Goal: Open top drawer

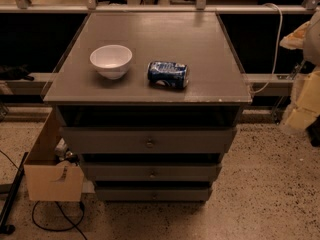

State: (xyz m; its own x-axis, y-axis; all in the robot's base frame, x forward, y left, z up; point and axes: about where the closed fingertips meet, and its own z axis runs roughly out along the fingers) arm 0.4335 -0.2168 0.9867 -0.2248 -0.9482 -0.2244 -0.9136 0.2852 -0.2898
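A: Top drawer?
B: Under the desk's front edge. White bowl near the left edge, can on its side beside it. My end effector's past the right edge; grip, can't tell.

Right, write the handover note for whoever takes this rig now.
Gripper: apparently the pale shape at the view's right edge, beside the cabinet, far from the knob.
Top drawer: just under the cabinet's top, none of its interior showing.
Done: nothing visible.
Left: reach the knob, grip it, pull the drawer out.
On top: white bowl and blue can, lying on its side.
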